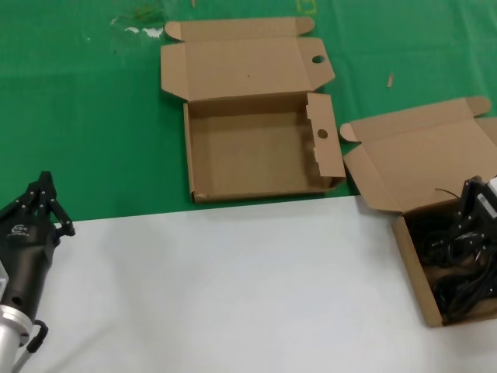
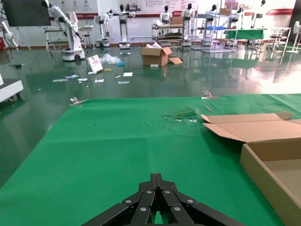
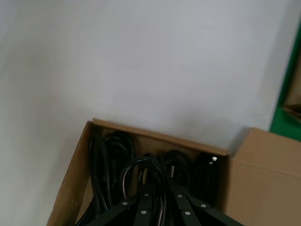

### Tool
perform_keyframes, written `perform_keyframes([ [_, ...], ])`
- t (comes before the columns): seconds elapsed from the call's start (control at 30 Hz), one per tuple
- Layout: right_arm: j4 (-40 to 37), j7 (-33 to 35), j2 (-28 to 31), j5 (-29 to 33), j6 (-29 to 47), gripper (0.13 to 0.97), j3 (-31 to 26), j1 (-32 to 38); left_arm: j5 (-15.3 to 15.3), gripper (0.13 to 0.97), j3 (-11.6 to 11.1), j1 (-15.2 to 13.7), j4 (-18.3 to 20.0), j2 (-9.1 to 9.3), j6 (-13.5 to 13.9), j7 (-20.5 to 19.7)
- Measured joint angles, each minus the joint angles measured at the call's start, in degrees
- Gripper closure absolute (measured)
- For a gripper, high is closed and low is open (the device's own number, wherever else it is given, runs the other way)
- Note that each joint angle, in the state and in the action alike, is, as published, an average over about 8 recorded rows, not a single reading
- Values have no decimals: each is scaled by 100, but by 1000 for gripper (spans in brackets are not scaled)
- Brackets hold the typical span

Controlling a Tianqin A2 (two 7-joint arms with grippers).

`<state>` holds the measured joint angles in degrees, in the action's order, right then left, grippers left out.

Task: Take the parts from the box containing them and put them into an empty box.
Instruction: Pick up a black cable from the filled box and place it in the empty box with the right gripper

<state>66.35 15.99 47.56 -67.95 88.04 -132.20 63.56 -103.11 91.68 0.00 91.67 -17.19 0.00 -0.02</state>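
- Cords (image 1: 458, 268) lie tangled in the full box (image 1: 411, 256); right hand (image 1: 471, 225) pinching one could drag neighbours out.
- Left hand (image 1: 39, 208), pressed together, idles on the desk (image 1: 233, 287).

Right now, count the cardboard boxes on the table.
2. The empty box lies open on the green cloth at centre; the box of power cords sits at the right edge, where the right gripper reaches in.
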Motion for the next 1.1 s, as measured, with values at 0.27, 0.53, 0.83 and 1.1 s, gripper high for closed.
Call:
perform_keyframes([
  [0.27, 851, -1246, 386, -890, 164, 924, -635, 754, 0, 957, 0, 0, 0, 0, 0, 0],
  [0.53, 1159, -2468, 71, -1741, 139, 924, -938, 1487, 0, 957, 0, 0, 0, 0, 0, 0],
  [0.83, 574, -2787, -1203, -1278, -350, 924, -653, 1529, 0, 957, 0, 0, 0, 0, 0, 0],
  [1.1, -520, -2542, -2327, -724, -1068, 924, -634, 1469, 0, 957, 0, 0, 0, 0, 0, 0],
])
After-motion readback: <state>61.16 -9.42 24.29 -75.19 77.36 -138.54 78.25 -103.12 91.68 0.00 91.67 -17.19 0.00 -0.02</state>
